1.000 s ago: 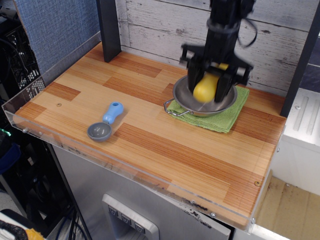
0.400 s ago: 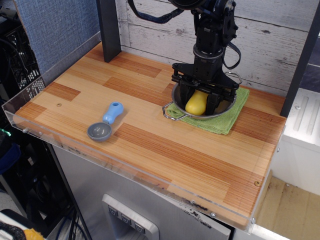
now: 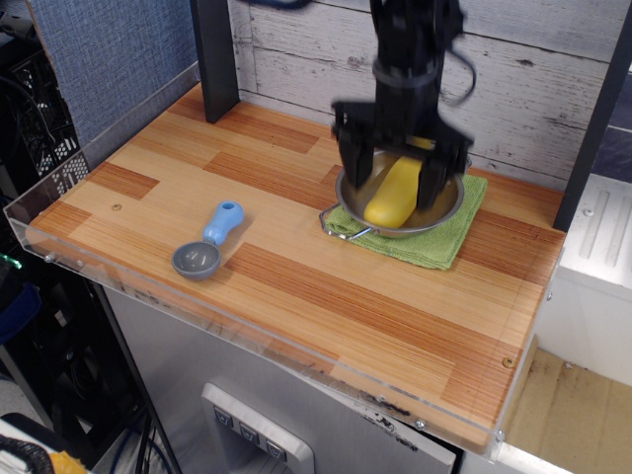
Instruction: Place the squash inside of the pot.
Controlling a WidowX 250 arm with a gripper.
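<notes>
Squash [image 3: 393, 194] now lies inside steel pot [image 3: 399, 200] on green cloth [image 3: 441, 238]. Gripper [image 3: 398, 173] has spread fingers since 0.4 s ago, released, lifting slightly, blurred. You judge placement done; retract clear of pot rim.

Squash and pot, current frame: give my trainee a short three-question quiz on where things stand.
1. True or false: the squash lies inside the pot.
2. What is under the pot? A) green cloth B) bare wood C) blue scoop
3. Fill in: the end effector has its fingers spread to either side of the squash, so it is ____.

Key: 1 true. 2 A, the green cloth. 3 open.
</notes>
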